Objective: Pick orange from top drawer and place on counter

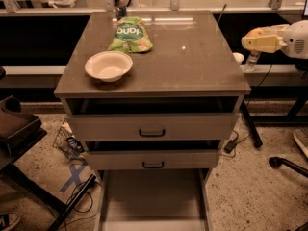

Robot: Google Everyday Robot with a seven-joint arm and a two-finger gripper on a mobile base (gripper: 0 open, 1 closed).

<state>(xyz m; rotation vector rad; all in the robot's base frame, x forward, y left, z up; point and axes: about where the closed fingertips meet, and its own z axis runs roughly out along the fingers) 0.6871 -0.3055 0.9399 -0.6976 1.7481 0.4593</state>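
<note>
Camera view: the claw (248, 39) hangs off to the right, pinching the orange (255, 32) (only a pale rounded bit shows). Just left of it lies the desk (192, 66), with a white bowl (109, 65) and a green snack bag (130, 34) farther left. Far below and left of the claw, the top drawer (151, 196) stands pulled out.

Tool (248, 42) hovers just R of counter (192, 66), bowl (109, 65) on it.
</note>
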